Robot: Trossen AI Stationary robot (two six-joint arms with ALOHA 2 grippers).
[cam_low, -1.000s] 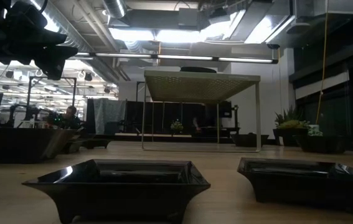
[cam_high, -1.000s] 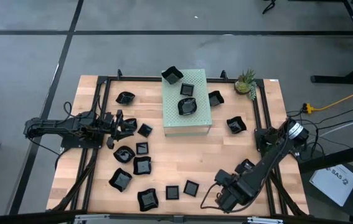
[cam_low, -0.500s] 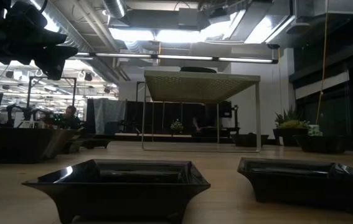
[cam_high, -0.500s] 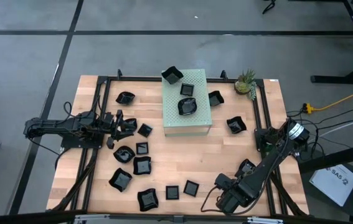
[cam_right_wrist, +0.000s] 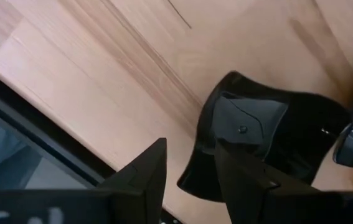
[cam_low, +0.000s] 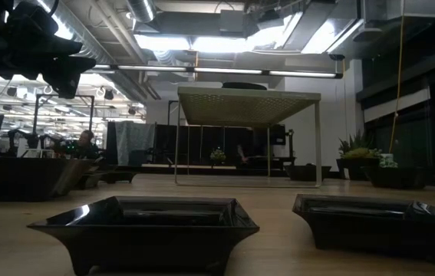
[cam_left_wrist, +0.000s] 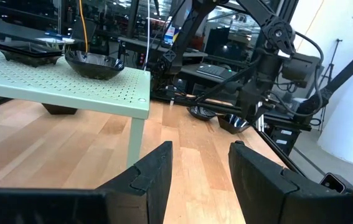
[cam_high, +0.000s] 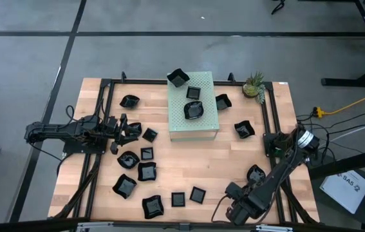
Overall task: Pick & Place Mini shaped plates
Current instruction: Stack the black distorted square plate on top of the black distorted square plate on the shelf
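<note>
Right pincer (cam_right_wrist: 188, 168) above glossy black wavy-rimmed plate (cam_right_wrist: 269, 143).

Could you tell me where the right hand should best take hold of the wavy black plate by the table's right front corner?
Grip the wavy black plate by its raised rim, one finger inside the bowl and one outside, coming down from above. It sits upright on the wooden table right beside another black plate, so the thin upturned rim is probably the only part that offers a pinch. The right hand is open right over its edge.
</note>
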